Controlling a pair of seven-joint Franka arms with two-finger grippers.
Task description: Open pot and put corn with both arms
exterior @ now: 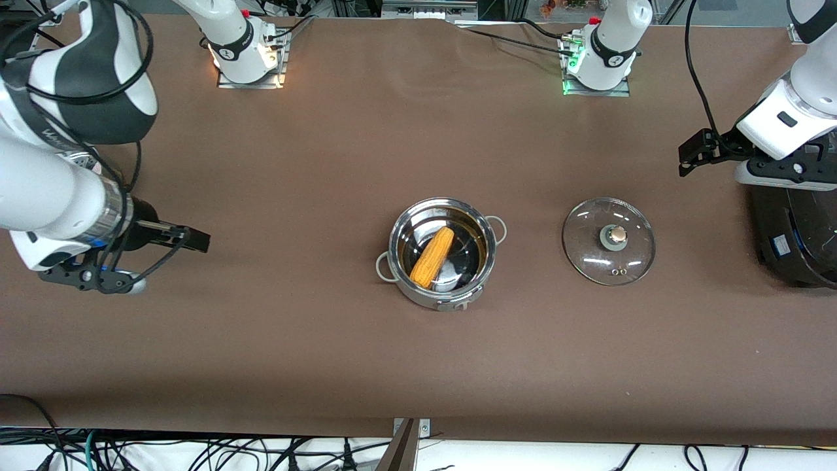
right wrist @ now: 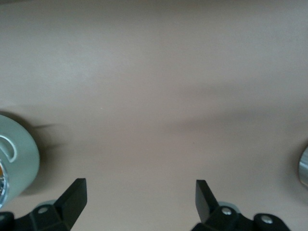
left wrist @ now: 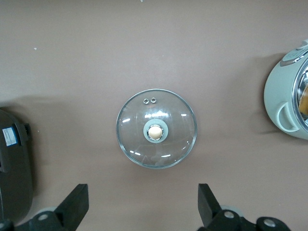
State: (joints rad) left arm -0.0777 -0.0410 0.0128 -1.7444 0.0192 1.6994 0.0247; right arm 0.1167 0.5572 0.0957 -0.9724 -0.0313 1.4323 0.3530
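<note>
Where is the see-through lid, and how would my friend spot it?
Start at the shiny round steel pot with the yellow corn cob inside, in the middle of the brown table. Beside it, toward the left arm's end, the round clear glass lid lies flat on the table. Only it is see-through, with a pale beige knob on top.

Glass lid (left wrist: pixel 156 128) flat on table (left wrist: pixel 96 57), left hand (left wrist: pixel 143 207) wide open above.

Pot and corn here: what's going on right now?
Neither arm is handling anything. The corn lies in the open pot mid-table. The glass lid rests flat on the table beside the pot, toward the left arm's end. The left hand is open above the lid; the right hand is open over bare table.
</note>
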